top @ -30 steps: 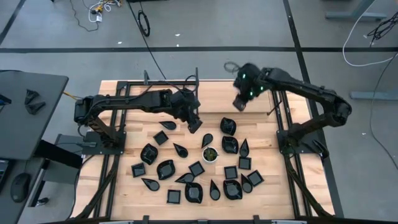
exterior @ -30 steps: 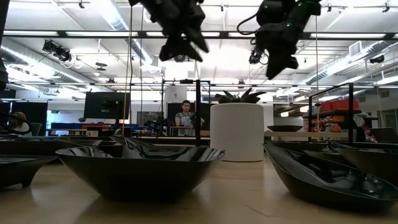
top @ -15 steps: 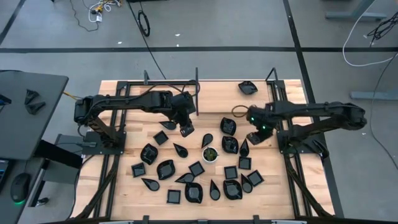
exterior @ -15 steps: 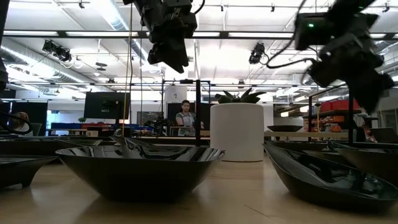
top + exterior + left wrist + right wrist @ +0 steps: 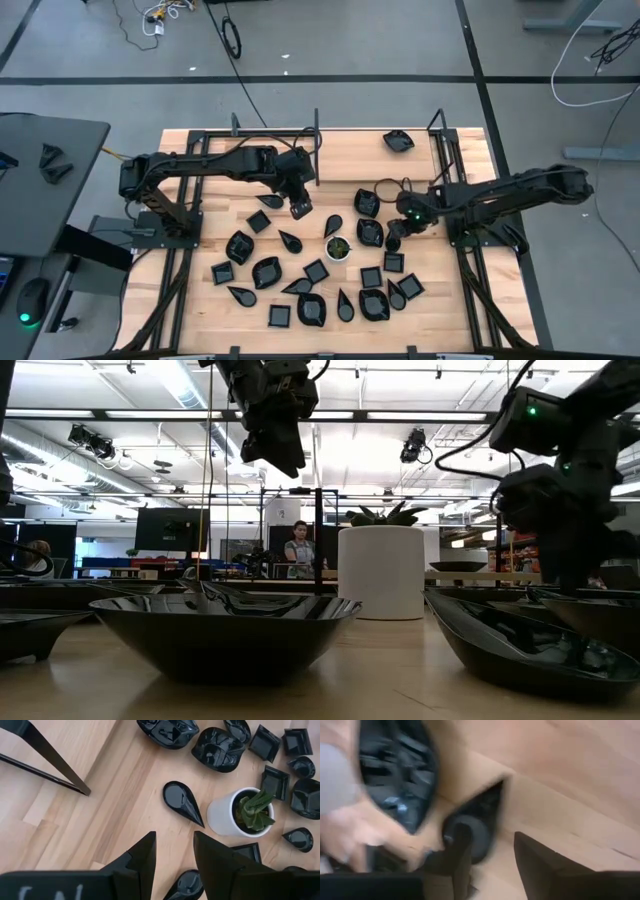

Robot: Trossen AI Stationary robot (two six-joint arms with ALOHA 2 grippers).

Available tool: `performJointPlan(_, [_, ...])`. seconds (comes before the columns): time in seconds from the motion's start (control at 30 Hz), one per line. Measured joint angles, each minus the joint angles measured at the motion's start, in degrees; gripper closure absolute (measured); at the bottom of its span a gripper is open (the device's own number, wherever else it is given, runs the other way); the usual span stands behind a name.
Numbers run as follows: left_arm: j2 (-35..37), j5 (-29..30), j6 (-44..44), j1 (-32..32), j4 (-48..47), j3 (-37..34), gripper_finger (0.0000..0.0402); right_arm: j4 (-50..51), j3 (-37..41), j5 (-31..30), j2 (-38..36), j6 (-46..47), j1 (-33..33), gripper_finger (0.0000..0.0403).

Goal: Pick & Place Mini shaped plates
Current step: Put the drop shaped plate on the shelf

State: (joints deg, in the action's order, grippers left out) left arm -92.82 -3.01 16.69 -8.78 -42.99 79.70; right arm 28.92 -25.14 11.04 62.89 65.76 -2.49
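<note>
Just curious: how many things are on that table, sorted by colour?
Black dishes: 22, as far as I can count from above (one sits apart near the far edge)
White pot with a green plant: 1
Total: 23

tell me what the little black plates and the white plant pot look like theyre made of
Black plates: probably glazed ceramic or hard plastic, glossy; they show sharp ceiling reflections. White pot: looks like matte ceramic or plastic; smooth, even white wall without glare.
</note>
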Motion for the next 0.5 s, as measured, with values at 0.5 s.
performJointPlan(0.5, [0.0,0.0,1.09,0.01,1.32,-0.04,0.0266,-7.22,3.21,-3.05,2.65,-0.27,3.74,0.0311])
